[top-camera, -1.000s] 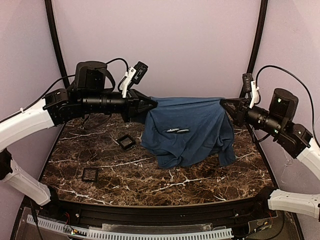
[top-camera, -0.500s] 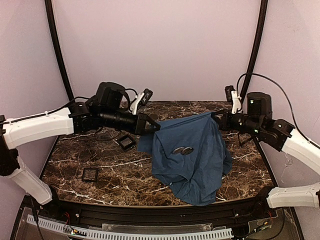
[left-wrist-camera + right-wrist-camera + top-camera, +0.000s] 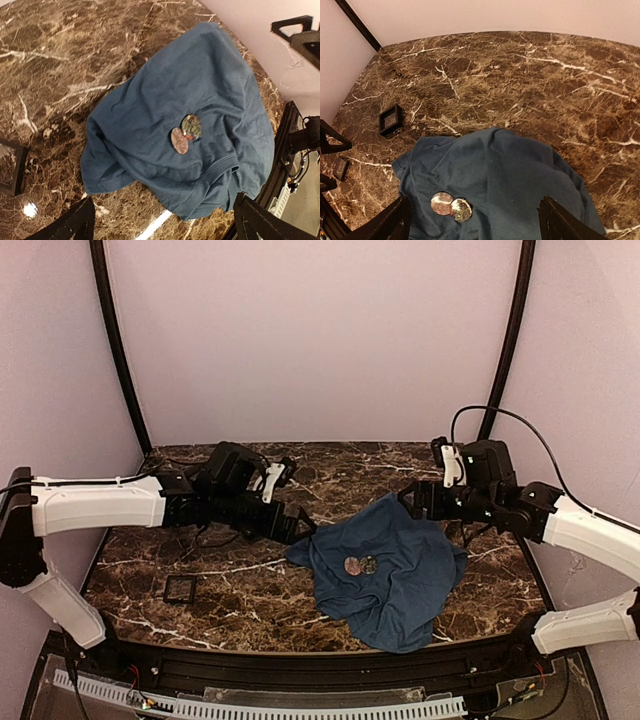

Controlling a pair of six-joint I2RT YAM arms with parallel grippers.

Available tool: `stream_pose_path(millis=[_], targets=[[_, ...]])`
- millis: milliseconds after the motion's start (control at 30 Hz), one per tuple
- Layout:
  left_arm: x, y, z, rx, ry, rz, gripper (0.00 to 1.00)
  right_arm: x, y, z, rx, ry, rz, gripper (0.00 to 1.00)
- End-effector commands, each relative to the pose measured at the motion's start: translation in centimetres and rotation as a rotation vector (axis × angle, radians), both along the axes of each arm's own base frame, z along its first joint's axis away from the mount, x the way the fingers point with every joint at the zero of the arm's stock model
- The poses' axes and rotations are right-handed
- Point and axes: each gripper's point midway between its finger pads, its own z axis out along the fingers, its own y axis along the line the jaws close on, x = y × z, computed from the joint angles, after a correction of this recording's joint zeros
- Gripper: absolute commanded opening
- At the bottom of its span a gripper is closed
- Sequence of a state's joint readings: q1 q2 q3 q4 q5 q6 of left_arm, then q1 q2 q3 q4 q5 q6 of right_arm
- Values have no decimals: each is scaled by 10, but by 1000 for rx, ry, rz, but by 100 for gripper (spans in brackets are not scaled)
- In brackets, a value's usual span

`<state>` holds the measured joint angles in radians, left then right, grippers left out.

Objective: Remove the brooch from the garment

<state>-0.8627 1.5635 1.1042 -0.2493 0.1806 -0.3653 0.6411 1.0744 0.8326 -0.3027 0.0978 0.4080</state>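
Note:
The blue garment lies crumpled on the marble table, right of centre. The brooch shows on its upper face as two small round discs touching, one pale pinkish-grey, one greenish; the right wrist view shows the pale disc too. My left gripper hovers open at the cloth's left edge, holding nothing. In the left wrist view the garment fills the space ahead of its gripper. My right gripper stands open over the cloth's far edge, its fingers spread wide above the garment.
A small black square tray lies at the front left of the table. Another black tray sits left of the garment, near the left arm. Black frame posts stand at both back corners.
Both arms came down and inward, lowering the hanging garment onto the table. Both grippers then opened and let go of the cloth, which now lies in a heap.

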Motion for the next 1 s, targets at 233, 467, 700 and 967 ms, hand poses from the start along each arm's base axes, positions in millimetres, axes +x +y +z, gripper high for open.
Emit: stream_pose_path(millis=[233,467,700,967], targets=[[6,-44,-29,-109,111,60,93,-45,83,-72,27,220,157,68],[22,-47,-55,-106,162,160,90,-39,108,-99,-46,265,120,60],[39,-47,-76,-75,175,219,78,-39,123,-111,-49,286,120,56],[50,-35,-96,6,168,283,77,-41,125,-116,-38,293,116,54]])
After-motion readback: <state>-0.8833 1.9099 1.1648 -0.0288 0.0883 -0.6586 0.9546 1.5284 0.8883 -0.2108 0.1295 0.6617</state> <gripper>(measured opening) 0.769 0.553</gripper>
